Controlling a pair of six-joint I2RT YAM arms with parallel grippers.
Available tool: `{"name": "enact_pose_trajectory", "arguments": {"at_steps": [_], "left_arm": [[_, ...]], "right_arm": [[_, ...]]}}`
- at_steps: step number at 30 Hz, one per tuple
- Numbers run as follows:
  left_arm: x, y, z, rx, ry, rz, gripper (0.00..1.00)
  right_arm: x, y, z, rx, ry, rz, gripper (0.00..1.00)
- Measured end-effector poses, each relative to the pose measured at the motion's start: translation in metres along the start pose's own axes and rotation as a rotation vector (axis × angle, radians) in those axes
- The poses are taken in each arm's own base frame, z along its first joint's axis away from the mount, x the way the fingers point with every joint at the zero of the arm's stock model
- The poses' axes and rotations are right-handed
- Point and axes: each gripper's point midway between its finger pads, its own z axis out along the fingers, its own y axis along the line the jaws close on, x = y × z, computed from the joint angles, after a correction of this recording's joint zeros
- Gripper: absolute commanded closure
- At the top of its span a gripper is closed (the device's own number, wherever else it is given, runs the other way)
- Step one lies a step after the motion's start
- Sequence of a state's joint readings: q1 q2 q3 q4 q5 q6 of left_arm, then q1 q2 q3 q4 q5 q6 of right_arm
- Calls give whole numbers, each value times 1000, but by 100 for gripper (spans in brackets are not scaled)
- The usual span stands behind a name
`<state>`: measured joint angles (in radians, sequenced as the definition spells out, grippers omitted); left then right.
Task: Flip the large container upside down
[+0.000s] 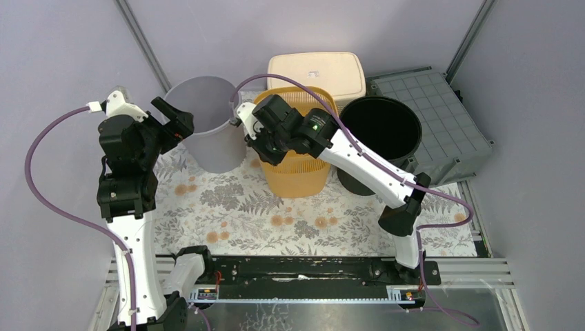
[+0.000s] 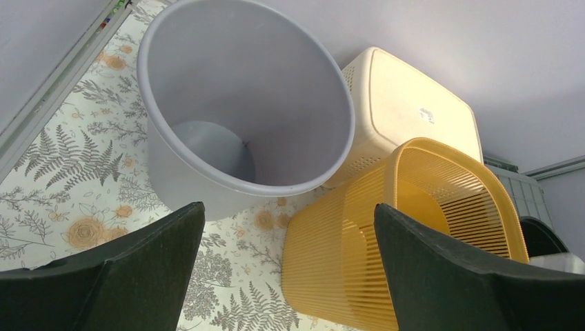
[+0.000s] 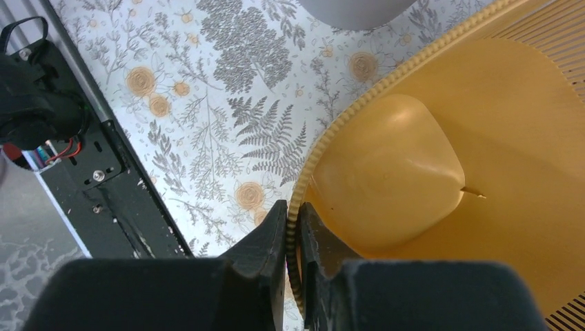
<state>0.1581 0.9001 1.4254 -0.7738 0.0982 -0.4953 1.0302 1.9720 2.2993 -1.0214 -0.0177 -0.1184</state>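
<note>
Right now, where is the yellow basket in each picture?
Top external: the yellow basket is in the middle, partly under the right arm.
Left wrist: it is in the lower right part.
Right wrist: it fills the right side, and the right gripper pinches its rim.
Shared landmark: the flowery cloth that it stands on shows in all three.

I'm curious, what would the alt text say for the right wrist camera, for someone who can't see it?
The right gripper pinches the ribbed rim of a yellow basket, one finger outside and one inside. A floral tablecloth lies below, with a black rail at the left.
</note>
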Motion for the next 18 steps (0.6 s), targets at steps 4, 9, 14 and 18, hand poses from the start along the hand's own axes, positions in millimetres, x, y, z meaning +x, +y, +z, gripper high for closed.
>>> {"name": "enact_pose_trajectory", "arguments": {"at_steps": [4, 9, 14, 18], "left_arm": [[8, 5, 3, -10, 18, 3, 0], [11, 8, 3, -18, 23, 14, 0], [8, 10, -2, -28, 4, 30, 0], [6, 14, -5, -46, -10, 41, 0]], "right_arm": [[5, 24, -7, -37, 10, -35, 97], [6, 81, -17, -124, 5, -123, 96], [5, 138, -24, -235, -28, -229, 97], [-10, 158, -21, -293, -118, -282, 99]]}}
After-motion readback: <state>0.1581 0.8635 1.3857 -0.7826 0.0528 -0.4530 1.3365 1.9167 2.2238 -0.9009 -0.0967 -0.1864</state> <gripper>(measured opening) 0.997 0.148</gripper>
